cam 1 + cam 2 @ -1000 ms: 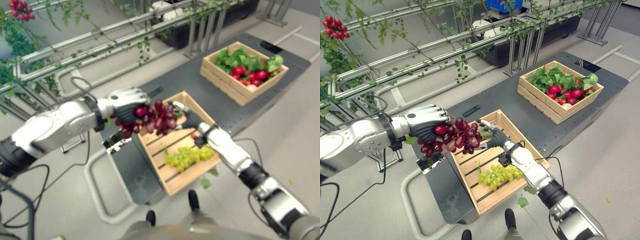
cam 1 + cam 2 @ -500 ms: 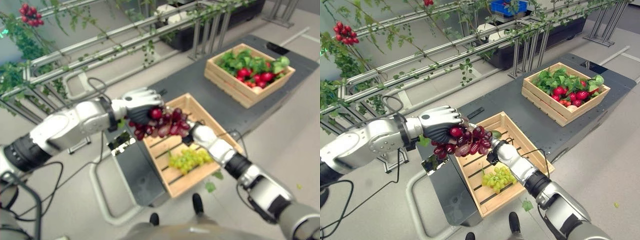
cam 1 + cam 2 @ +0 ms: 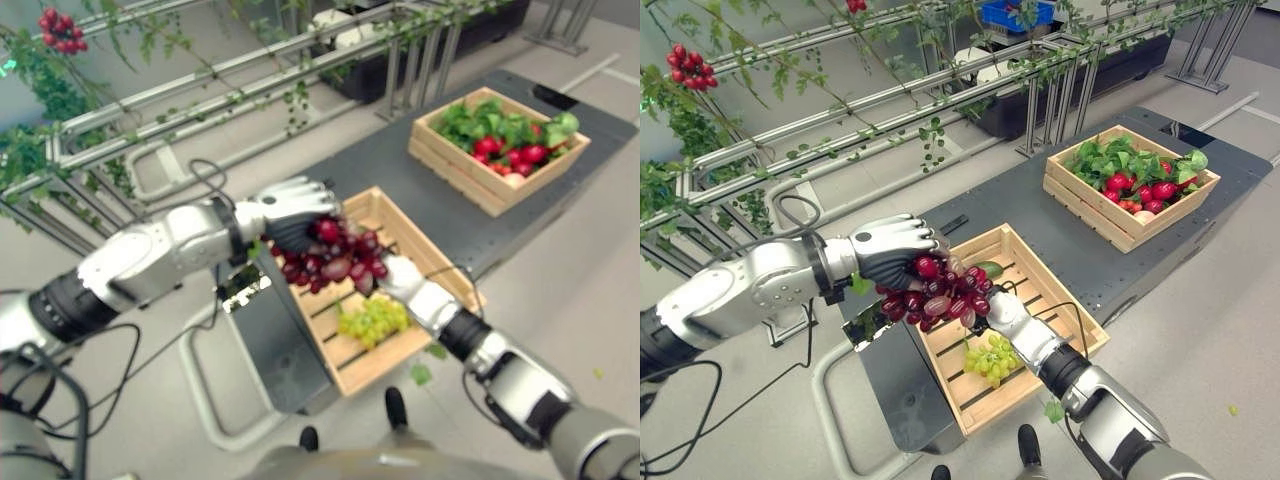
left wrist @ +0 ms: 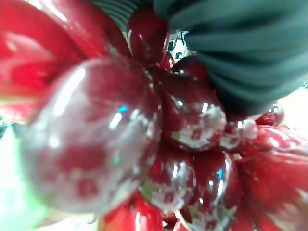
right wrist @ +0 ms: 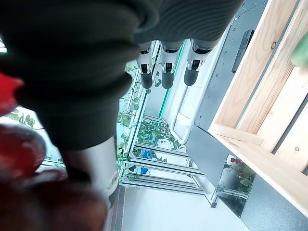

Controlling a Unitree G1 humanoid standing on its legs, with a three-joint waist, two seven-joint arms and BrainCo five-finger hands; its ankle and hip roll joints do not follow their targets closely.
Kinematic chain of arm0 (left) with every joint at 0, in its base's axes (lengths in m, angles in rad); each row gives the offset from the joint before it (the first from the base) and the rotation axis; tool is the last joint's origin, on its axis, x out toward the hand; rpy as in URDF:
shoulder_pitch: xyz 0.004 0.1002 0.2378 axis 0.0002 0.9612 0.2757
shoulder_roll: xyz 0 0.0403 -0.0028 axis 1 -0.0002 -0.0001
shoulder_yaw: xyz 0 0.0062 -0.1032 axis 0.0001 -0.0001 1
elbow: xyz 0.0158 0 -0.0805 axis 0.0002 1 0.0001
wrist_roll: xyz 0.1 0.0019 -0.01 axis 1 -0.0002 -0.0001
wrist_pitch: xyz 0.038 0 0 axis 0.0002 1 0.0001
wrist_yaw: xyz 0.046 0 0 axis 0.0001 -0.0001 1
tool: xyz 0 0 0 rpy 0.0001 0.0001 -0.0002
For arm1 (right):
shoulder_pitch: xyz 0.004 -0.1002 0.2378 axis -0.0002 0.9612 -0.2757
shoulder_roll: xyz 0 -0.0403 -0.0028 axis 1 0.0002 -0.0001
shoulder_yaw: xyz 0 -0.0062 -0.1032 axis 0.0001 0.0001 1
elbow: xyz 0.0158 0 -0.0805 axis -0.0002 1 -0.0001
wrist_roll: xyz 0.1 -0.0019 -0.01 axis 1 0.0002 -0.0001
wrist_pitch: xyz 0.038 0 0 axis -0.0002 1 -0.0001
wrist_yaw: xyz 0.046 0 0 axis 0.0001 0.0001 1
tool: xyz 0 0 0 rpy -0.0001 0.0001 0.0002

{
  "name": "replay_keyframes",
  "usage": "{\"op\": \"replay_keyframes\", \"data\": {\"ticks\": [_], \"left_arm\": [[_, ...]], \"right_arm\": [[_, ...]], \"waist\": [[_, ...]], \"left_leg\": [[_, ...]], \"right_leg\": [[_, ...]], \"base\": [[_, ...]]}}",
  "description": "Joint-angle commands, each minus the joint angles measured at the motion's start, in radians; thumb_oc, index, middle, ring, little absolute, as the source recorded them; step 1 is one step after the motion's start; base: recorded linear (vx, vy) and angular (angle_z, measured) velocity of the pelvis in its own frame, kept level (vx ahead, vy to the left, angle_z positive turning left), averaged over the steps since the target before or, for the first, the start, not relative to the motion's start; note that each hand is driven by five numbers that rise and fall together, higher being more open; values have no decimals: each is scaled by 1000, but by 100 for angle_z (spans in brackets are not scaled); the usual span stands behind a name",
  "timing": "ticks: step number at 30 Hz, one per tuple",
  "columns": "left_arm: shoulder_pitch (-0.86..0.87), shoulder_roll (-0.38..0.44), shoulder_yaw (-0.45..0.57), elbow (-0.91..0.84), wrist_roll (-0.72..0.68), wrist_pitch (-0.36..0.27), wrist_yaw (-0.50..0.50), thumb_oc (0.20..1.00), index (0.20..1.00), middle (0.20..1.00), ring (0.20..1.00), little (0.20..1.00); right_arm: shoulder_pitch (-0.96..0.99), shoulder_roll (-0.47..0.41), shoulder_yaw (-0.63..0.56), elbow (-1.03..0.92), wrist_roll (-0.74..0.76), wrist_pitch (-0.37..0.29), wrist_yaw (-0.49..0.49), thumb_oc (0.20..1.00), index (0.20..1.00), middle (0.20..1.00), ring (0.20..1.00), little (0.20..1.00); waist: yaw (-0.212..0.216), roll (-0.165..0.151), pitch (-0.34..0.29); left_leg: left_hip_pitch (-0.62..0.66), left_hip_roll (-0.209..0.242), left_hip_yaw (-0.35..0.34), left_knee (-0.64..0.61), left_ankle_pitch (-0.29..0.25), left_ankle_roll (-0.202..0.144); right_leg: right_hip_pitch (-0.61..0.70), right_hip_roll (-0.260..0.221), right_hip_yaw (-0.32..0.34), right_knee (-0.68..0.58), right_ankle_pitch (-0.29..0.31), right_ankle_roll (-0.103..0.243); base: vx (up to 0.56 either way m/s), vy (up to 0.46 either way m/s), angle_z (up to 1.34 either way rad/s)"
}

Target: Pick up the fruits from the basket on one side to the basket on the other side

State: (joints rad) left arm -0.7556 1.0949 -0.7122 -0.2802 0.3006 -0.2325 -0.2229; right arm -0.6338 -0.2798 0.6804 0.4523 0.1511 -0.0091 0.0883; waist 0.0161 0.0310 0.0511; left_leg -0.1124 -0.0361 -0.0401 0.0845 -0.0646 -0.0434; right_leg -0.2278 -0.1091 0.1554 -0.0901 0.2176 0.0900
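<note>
Red grapes [image 3: 940, 296], glossy full bunch, clutched in left hand [image 3: 892, 248] above wooden crate [image 3: 1040, 290]; right hand [image 5: 168, 72] fingers straight.

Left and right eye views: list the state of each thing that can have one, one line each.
Left robot hand: curled over the top of the red grapes, holding them up.
Red grapes: lifted, hanging above the near crate's left edge.
Right robot hand: under the bunch, fingers hidden.
Near crate: holds green grapes on its slats.
Far crate: full of leafy greens and red fruit.
</note>
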Motion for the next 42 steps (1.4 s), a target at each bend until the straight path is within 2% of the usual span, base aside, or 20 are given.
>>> {"op": "replay_keyframes", "data": {"ticks": [1, 8, 9, 10, 42], "left_arm": [[5, 29, 82, -29, -12, -5, 30, 200, 200, 200, 200, 200], [130, 56, 183, -30, 9, -7, 29, 200, 200, 200, 200, 200], [137, 57, 190, -30, 11, -6, 29, 200, 200, 200, 200, 200], [143, 56, 195, -31, 12, -5, 30, 200, 200, 200, 200, 200], [260, 15, 325, -40, 47, 9, 40, 200, 200, 200, 200, 200]], "right_arm": [[-100, 36, -54, -74, 50, -55, 2, 1000, 1000, 1000, 1000, 1000], [4, -40, -137, -196, 70, -66, 8, 1000, 1000, 1000, 1000, 1000], [13, -44, -146, -199, 66, -68, 5, 457, 457, 457, 457, 457], [18, -44, -150, -199, 66, -68, 2, 200, 200, 200, 200, 200], [89, -49, -204, -220, 46, -57, 7, 200, 200, 200, 200, 200]], "waist": [[10, 10, -1], [3, 5, 2], [2, 4, 2], [2, 5, 2], [-1, -5, -14]], "left_leg": [[-2, -44, -32, -92, -22, 30], [5, -40, -30, -96, -26, 30], [6, -40, -30, -97, -26, 30], [7, -40, -30, -97, -26, 30], [35, -36, -30, -114, -39, 32]], "right_leg": [[110, 2, -18, 17, -198, 55], [112, 2, -22, 17, -203, 57], [113, 2, -22, 16, -204, 57], [114, 1, -23, 16, -204, 57], [137, 5, -26, 12, -221, 53]], "base": [[0, 0, 0], [0, 0, 0], [0, 0, 0], [0, 0, 0], [1, 0, 0]]}}
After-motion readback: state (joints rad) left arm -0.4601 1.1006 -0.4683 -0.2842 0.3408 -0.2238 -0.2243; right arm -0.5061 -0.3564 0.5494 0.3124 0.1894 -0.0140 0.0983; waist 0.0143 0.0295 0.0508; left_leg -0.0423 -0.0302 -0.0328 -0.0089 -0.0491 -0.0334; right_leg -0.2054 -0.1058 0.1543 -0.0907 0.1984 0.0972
